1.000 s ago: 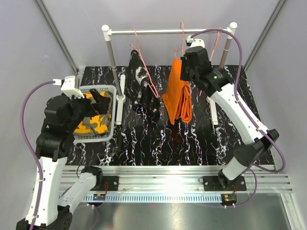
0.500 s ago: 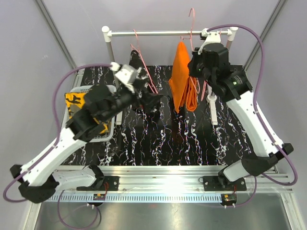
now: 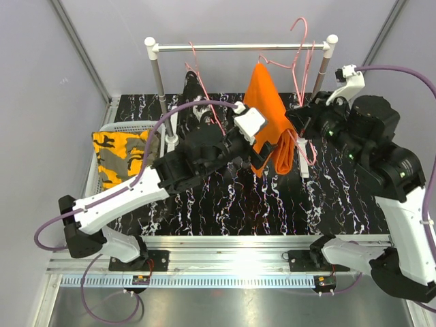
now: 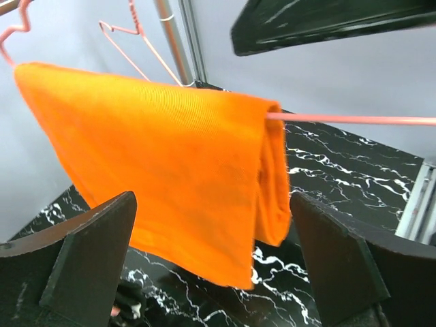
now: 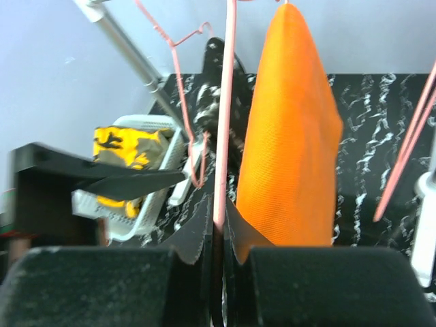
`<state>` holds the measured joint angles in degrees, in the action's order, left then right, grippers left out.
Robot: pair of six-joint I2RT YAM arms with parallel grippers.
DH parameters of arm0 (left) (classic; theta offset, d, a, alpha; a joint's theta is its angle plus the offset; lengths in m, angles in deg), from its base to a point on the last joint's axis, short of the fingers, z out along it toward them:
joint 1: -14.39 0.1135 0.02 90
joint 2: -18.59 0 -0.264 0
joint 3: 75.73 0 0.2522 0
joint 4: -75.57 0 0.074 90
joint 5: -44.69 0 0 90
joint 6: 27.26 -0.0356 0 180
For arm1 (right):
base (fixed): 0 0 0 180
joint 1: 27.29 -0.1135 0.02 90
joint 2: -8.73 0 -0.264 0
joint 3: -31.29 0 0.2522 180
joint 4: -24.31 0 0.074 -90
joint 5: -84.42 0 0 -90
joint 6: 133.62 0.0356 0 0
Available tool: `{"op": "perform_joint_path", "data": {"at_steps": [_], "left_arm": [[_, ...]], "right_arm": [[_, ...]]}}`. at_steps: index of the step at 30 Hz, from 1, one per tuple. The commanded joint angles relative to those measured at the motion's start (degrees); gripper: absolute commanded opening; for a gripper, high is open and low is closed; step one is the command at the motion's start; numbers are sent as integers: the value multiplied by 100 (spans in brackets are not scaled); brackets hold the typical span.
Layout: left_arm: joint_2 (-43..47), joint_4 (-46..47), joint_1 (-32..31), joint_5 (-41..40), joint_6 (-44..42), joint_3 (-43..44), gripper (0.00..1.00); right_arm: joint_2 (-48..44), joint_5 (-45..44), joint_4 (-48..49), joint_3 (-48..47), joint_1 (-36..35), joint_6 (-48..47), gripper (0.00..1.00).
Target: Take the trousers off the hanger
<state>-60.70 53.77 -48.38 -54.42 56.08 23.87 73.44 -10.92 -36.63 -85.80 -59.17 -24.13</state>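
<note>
Right gripper (image 5: 216,225) pinched tight on thin pink wire hanger (image 5: 225,102), hook now lifted off metal rail (image 3: 238,47) — plain bright orange folded trousers (image 4: 157,157) still draped over it. Left gripper (image 4: 214,252) swung across from white mesh basket (image 3: 133,126), jaws spread wide, empty, flanking orange cloth — pull-off likely next.

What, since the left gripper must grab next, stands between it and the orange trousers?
Nothing visible. The open left gripper faces the orange trousers across a clear gap. They hang on the pink hanger, which the right gripper is shut on.
</note>
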Motion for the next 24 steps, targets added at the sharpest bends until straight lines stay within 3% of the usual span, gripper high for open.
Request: {"op": "perform_joint_path", "data": {"at_steps": [1, 12, 13, 14, 17, 18, 19, 23, 24], "left_arm": [[-148, 584, -140, -364, -345, 432, 99], [-781, 355, -236, -557, -345, 908, 93], [-816, 320, -236, -549, -371, 943, 88], [-843, 242, -228, -566, -380, 987, 76], [-887, 214, -245, -584, -407, 987, 66], [-904, 223, -245, -593, -424, 978, 50], [-904, 223, -254, -610, -424, 987, 44], [-817, 153, -280, -505, -442, 943, 33], [-790, 162, -289, -479, -451, 926, 47]], "right_arm": [[-396, 437, 1255, -74, 15, 169, 0], [-819, 886, 1246, 50, 15, 398, 0], [-828, 886, 1246, 24, 15, 407, 0], [-854, 860, 1246, 6, 15, 398, 0], [-881, 859, 1202, -47, 15, 389, 0], [-898, 886, 1211, -64, 15, 398, 0], [-907, 895, 1220, -73, 24, 398, 0], [-899, 719, 1211, -91, 15, 293, 0], [-872, 667, 1167, -100, 24, 275, 0]]}}
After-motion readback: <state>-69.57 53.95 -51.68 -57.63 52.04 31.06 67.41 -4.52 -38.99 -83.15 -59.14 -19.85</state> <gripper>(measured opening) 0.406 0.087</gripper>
